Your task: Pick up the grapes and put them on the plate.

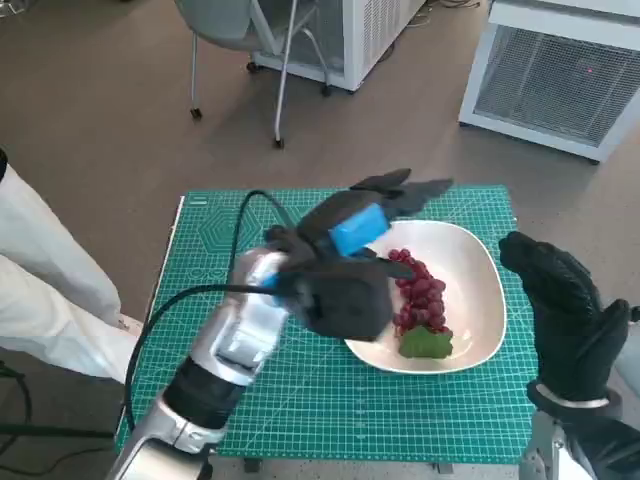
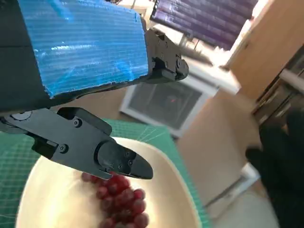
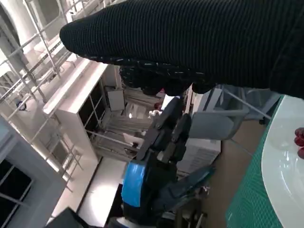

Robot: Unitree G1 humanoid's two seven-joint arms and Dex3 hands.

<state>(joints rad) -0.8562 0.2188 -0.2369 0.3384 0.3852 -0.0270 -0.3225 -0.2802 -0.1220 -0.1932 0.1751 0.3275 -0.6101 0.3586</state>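
Observation:
A bunch of red grapes (image 1: pixel 420 292) with a green leaf (image 1: pixel 425 343) lies on the white plate (image 1: pixel 488 300), which sits on the green mat. My left hand (image 1: pixel 350 237) hovers over the plate's near-left rim, its fingers spread past the far rim and holding nothing. In the left wrist view its black fingers (image 2: pixel 109 156) hang high above the grapes (image 2: pixel 121 197) and the plate (image 2: pixel 47 194), apart from them. My right hand (image 1: pixel 565 310) stands raised beside the plate's right edge, empty. The right wrist view shows the glove (image 3: pixel 190 42), the left hand (image 3: pixel 156 175) and the plate's rim (image 3: pixel 285 171).
The green cutting mat (image 1: pixel 300 400) covers the small table. A grey chair (image 1: pixel 240 40) and white cabinets (image 1: pixel 560 75) stand on the floor beyond it. A person's white trouser legs are at the table's left side.

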